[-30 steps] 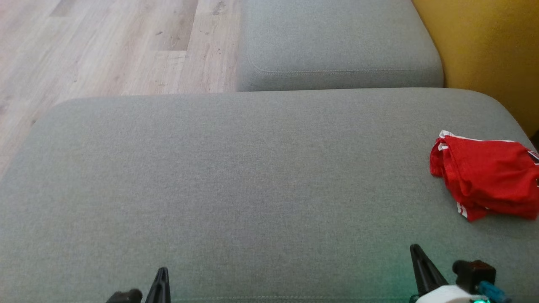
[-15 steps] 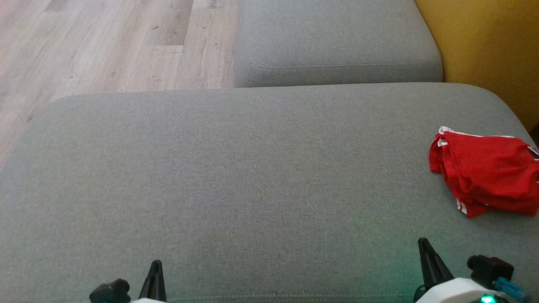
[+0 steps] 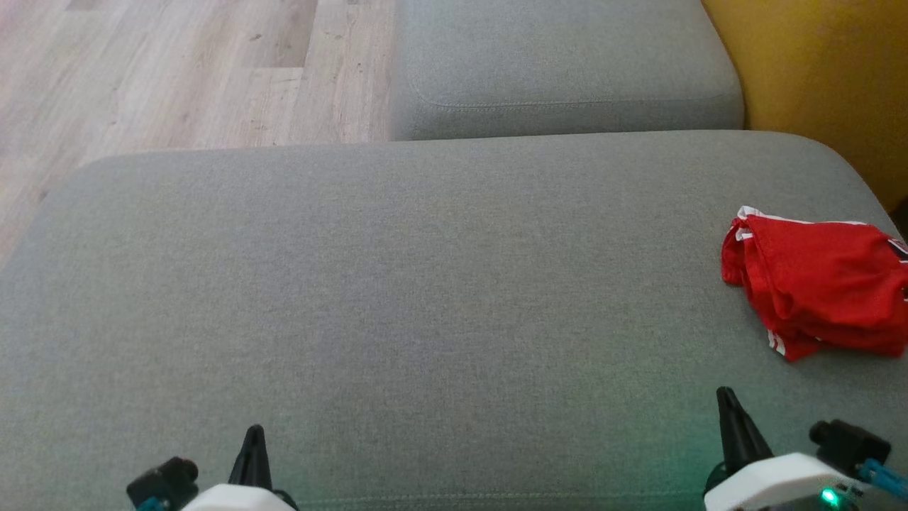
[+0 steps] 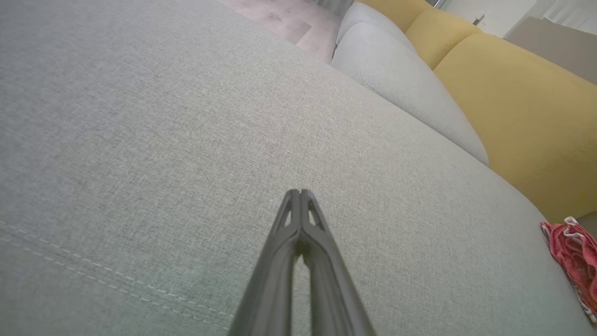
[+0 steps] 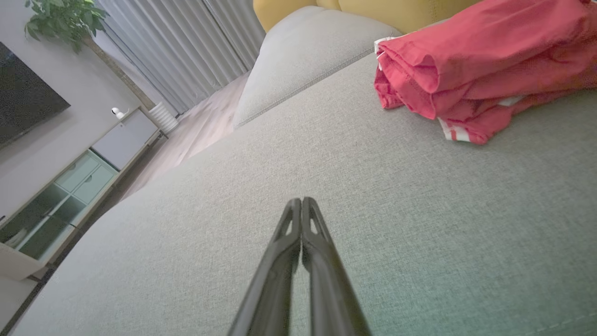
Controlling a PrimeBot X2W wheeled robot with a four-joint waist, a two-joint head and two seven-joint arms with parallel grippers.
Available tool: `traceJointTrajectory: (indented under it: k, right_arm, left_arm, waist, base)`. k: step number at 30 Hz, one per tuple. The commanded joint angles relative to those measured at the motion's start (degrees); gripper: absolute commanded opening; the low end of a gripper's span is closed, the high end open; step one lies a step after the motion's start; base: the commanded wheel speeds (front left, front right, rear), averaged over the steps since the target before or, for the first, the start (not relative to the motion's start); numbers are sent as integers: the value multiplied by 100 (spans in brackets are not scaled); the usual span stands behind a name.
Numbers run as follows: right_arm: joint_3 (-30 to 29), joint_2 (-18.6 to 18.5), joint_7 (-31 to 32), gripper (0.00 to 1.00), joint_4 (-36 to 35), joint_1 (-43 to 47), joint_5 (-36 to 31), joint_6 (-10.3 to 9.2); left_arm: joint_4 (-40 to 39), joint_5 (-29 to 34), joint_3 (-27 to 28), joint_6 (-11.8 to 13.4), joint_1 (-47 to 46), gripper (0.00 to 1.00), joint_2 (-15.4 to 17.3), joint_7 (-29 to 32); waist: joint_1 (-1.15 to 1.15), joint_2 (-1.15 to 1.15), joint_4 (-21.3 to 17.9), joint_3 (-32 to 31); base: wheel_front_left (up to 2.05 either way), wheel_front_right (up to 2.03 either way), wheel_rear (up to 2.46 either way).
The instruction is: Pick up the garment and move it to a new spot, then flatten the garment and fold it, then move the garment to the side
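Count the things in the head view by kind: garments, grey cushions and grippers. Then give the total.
Red garment: 1
Grey cushions: 2, large cushion and small cushion
Grippers: 2, left gripper and right gripper
Total: 5

Grey sofa seat (image 3: 397, 284), yellow backrest (image 3: 816, 78), wooden floor (image 3: 177, 71)
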Motion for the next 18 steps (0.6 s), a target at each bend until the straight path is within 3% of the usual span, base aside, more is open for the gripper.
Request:
traceJointTrajectory:
  k: [1, 18]
  right_arm:
    - [-28, -12, 23, 0, -225, -359, 184, 11]
    - [-148, -15, 157, 0, -253, -524, 1234, 16]
  left_arm:
    - [-155, -108, 237, -57, -338, 0, -7, 26]
    - [-159, -751, 770, -399, -428, 0, -216, 251]
  waist:
    - [0, 0, -5, 10]
    - [0, 0, -52, 111]
  base:
    - [0, 0, 0]
    - [0, 0, 0]
